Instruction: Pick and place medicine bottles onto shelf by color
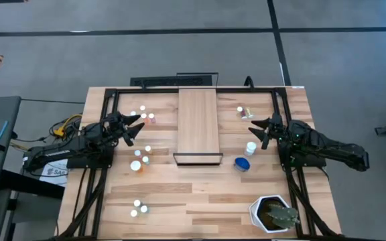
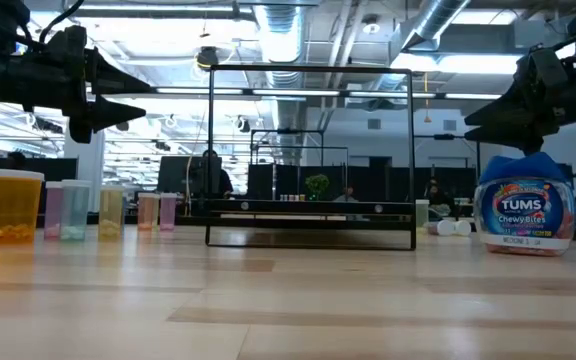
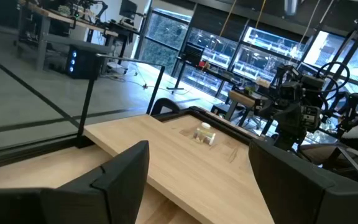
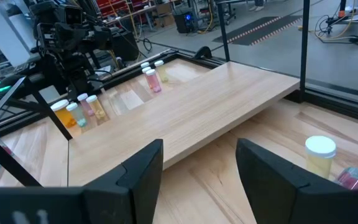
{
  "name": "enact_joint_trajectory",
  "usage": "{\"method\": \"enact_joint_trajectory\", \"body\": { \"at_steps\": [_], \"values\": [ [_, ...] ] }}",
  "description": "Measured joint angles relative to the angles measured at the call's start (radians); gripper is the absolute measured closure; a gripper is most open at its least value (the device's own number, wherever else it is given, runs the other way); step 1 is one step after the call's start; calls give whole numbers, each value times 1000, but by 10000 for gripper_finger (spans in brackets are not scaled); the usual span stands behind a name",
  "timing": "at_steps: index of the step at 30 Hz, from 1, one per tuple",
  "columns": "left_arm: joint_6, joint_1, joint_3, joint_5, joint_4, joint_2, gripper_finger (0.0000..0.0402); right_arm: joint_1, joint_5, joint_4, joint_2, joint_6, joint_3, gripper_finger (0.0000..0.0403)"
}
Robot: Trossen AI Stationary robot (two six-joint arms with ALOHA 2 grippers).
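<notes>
high: shelf (image 1: 198,124) is laid mid-table, bare; medicine bottles (image 1: 142,155) are scattered left, others right near blue bottle (image 1: 242,163) | low: both arms are held above table | left wrist: left gripper (image 3: 197,171) is spread wide, nothing held | right wrist: right gripper (image 4: 199,165) is parted, nothing held
</notes>
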Motion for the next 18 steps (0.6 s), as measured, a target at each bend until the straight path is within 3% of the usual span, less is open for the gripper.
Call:
{"method": "enact_joint_trajectory", "body": {
  "at_steps": [18],
  "values": [
    [-26,0,0,-17,2,0,139,0,0,0,0,0,0,178]
  ]
}}
